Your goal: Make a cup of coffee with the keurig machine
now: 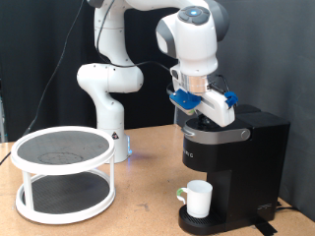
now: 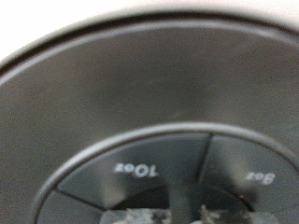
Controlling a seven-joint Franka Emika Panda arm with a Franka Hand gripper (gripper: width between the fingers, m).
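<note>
The black keurig machine [image 1: 246, 147] stands at the exterior view's right. The white cup [image 1: 198, 198] sits upright on its round drip tray [image 1: 212, 224], under the spout, handle towards the exterior view's left. My gripper [image 1: 202, 115] is down at the front of the machine's lid and seems to touch it. The wrist view is filled by the machine's dark rounded top [image 2: 149, 93] at very close range. Its ring of buttons shows the 10oz button [image 2: 135, 169] and the 8oz button [image 2: 259, 175]. My gripper [image 2: 182, 218] shows only as blurred fingertips at the frame's edge, over that ring.
A white two-tier round rack with dark mesh shelves [image 1: 64, 172] stands on the wooden table at the exterior view's left. The robot's white base [image 1: 103, 98] is behind it. A small blue light glows near the base [image 1: 129, 149].
</note>
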